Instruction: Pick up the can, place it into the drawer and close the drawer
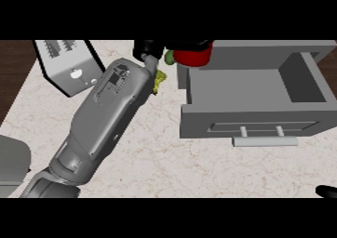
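Observation:
The red can [194, 57] is held up at the top of the view, over the rear left corner of the open grey drawer [253, 122]. My left hand [152, 48] curls round it, with black fingers [188, 45] across its top; my left forearm runs up from the lower left. The drawer stands pulled out, its inside bare and its bar handle [265, 141] facing me. Only a black tip of my right hand [329, 191] shows at the lower right edge.
A grey slotted appliance [67, 65] stands at the back left. A green item [170, 57] and a yellowish one [159, 80] lie beside the can, partly hidden by my wrist. A grey object [6, 158] sits at the left edge.

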### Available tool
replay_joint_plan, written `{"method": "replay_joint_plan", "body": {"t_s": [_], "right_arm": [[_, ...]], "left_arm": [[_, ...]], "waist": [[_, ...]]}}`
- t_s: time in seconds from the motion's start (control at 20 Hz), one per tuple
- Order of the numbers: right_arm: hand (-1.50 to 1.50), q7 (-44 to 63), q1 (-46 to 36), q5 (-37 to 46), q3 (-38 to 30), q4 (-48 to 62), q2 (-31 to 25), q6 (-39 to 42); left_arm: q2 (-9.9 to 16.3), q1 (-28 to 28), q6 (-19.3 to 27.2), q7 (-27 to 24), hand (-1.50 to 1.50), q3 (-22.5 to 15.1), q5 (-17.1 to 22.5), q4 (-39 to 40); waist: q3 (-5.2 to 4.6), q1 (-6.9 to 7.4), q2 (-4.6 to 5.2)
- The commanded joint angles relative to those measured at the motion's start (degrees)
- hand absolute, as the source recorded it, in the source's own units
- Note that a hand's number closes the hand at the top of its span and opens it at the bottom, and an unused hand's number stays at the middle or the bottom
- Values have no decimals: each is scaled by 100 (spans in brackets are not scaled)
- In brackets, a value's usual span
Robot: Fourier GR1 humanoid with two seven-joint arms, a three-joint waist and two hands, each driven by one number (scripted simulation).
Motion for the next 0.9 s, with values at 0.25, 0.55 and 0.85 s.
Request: {"method": "replay_joint_plan", "body": {"t_s": [0.25, 0.55, 0.85], "right_arm": [[-150, 262, -221, 90, 186, -221, -8, -100], [-150, 251, -453, 15, 117, -46, -86, -128], [-150, 183, -558, 28, 133, 191, -132, -89]], "left_arm": [[-33, -1630, 712, 284, 150, -342, 355, 1243], [-34, -2141, 612, 144, 150, -458, 725, 1988], [-34, -2854, 749, 327, 150, -618, 959, 2641]], "waist": [[4, -236, 53], [7, -263, 73], [14, -327, 97]]}}
